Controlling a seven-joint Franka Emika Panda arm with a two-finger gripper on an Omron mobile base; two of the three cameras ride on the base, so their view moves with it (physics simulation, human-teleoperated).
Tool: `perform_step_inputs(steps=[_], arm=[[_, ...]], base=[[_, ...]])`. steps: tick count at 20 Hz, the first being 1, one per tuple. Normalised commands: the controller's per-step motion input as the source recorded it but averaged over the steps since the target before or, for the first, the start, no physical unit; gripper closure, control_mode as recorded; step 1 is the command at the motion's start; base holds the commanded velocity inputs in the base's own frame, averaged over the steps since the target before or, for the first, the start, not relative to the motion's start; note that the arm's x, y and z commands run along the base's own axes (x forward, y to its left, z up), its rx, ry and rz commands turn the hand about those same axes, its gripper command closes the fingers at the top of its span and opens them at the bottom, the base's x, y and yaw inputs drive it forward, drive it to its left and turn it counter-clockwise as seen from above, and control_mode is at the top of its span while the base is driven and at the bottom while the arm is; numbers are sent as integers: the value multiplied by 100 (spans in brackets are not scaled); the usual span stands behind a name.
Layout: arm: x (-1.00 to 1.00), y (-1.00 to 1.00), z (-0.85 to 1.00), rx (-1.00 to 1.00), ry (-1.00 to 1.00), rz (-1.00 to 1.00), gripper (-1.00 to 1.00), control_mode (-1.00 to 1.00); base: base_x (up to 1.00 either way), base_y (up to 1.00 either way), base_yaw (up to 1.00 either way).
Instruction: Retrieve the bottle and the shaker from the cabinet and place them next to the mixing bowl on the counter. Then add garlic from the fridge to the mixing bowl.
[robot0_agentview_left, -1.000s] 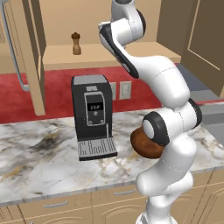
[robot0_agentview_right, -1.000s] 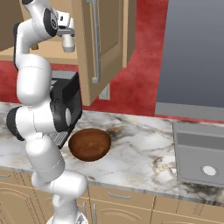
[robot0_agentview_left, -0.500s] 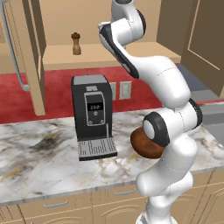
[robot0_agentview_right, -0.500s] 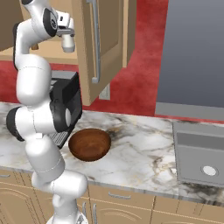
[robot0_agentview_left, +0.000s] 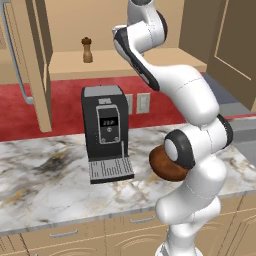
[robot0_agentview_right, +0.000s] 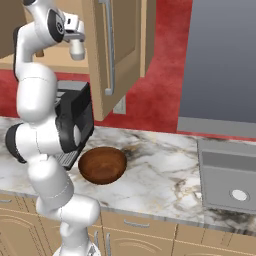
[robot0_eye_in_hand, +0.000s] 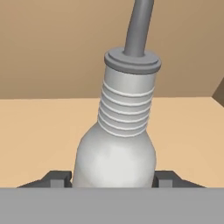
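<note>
Almost no change: claw with the bottle, a hair further from the cabinet shelf.

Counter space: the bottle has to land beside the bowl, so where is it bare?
The counter is bare between the bowl and the sink. In the left base view, another open stretch lies left of the coffee machine. Between machine and bowl it is crowded, with the arm there.

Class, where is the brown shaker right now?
In the left base view, the shaker stands upright on the cabinet shelf, left of the arm and above the black coffee machine.
</note>
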Motion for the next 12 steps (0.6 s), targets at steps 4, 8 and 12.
perform_step_inputs(steps=[4, 8, 12], arm=[[-58, 0, -4, 0, -7, 0, 100, -100], [-79, 0, -5, 0, -10, 0, 100, -100], [-83, 1, -7, 0, -11, 0, 100, -100]], base=[[0, 0, 0], [0, 0, 0], [0, 0, 0]])
